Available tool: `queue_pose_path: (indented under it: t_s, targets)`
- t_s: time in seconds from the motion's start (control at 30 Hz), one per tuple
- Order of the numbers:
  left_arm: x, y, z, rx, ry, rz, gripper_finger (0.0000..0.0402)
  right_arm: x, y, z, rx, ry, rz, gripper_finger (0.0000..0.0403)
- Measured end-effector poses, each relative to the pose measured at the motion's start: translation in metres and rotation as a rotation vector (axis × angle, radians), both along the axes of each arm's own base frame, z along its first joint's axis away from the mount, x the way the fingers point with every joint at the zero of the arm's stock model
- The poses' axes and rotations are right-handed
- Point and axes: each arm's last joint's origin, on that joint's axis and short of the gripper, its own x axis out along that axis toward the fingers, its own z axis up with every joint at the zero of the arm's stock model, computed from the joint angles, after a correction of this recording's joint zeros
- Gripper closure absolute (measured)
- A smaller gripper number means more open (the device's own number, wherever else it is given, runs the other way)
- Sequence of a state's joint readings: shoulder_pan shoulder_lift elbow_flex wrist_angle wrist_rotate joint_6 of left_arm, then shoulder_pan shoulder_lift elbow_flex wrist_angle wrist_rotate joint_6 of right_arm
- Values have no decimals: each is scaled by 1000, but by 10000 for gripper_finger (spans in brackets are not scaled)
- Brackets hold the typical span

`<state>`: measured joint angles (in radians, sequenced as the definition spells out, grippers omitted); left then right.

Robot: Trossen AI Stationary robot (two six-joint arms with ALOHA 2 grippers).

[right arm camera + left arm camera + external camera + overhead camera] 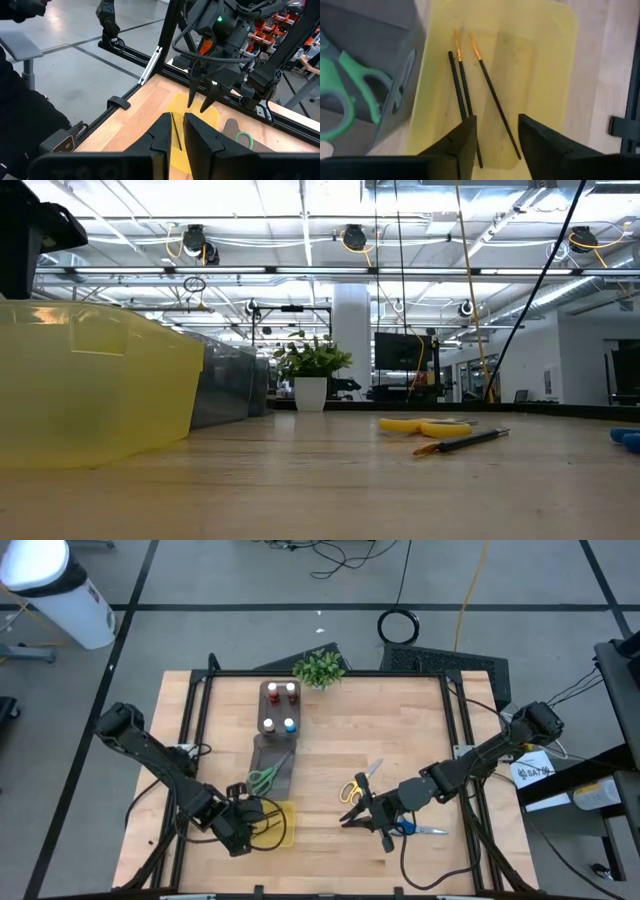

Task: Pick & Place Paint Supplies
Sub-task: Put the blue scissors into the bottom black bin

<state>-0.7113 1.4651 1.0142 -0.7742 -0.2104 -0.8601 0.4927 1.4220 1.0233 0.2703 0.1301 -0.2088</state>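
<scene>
Three thin dark brushes (465, 95) lie side by side on the floor of the yellow tray (540, 60). My left gripper (497, 125) hangs open just above them, pointing steeply down, with nothing between its fingers. My right gripper (174, 122) is held level above the table's near middle (347, 818), facing the left arm, slightly open. Another brush (465, 442) and yellow scissors (355, 786) lie on the table. Green scissors (265, 778) rest in the grey organiser tray (268, 752), and paint bottles (280, 706) stand at its far end. My right gripper holds nothing between its two fingers. The fingers come level from the table's right side.
Blue scissors (412, 828) lie just right of my right gripper. A small potted plant (319, 668) stands at the table's far edge. Black frame rails (195, 710) run along the table's left and right sides. Bare wood (400, 720) lies at the far right.
</scene>
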Motion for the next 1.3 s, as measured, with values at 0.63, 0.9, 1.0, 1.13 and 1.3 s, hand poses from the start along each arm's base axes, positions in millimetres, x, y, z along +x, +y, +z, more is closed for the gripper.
queue_pose_path:
  t_s: [0.63, 0.9, 1.0, 1.13, 1.3]
  targets:
    - [63, -19, 25, 194, -708, -224, 210, -2, -1, -10, 40, 128, -24, 358]
    - [117, -2, -13, 111, -749, -275, 210, -4, -2, -14, -12, 153, -16, 358]
    - [125, 8, -27, 104, -699, -271, 210, -3, -2, -22, 2, 219, -31, 358]
    - [130, 21, -25, 73, -690, -225, 210, 2, 1, -40, 20, 242, -44, 350]
    - [131, 25, -22, 57, -691, -201, 210, 6, -11, -70, -11, 305, -135, 310]
